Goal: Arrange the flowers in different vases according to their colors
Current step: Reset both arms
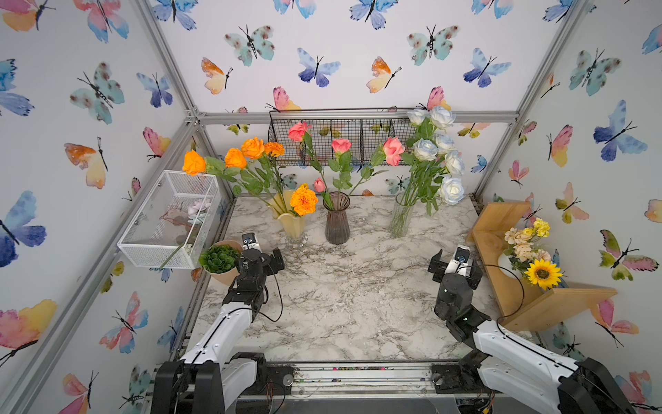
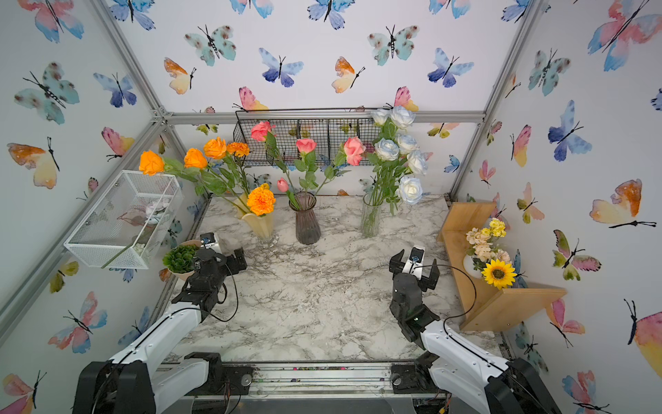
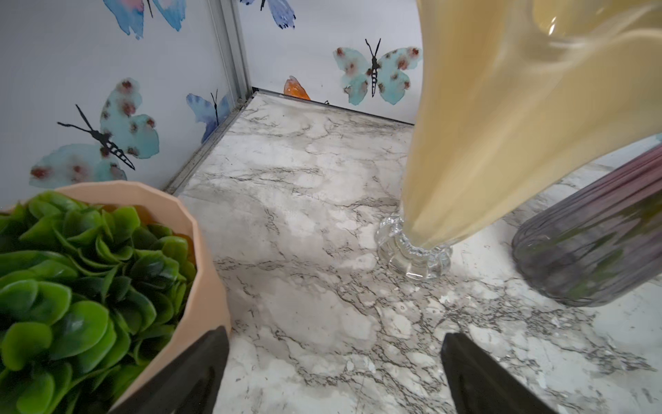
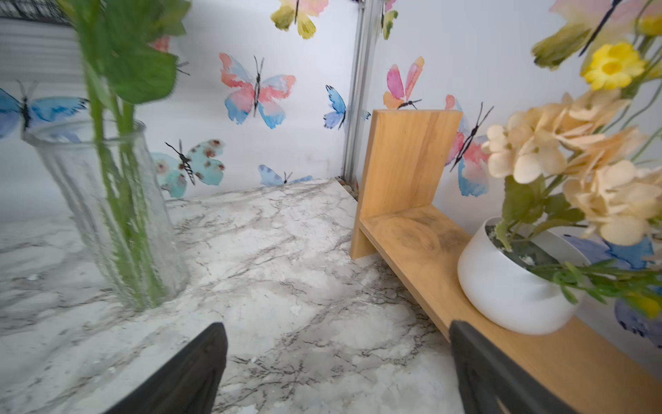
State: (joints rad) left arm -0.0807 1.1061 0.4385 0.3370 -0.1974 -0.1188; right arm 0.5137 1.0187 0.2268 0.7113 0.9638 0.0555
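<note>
**A:** So, what is seen ahead of the left claw (image 3: pixel 335 333)?

**B:** A glossy cream vase (image 3: pixel 501 125), ruffle-rimmed on a clear glass foot, is stood just ahead, and orange flowers (image 1: pixel 303 200) are held in it. A ribbed purple glass vase (image 1: pixel 336 224) filled with pink flowers (image 1: pixel 341 145) is set further to that claw's right. The jaws are spread, with nothing gripped.

**A:** And the right claw (image 4: pixel 336 324)?

**B:** It is likewise released and empty. A clear textured cylinder (image 4: pixel 107 222) is placed ahead, to its left, and white-blue roses (image 1: pixel 452 190) are stood in it.
</note>
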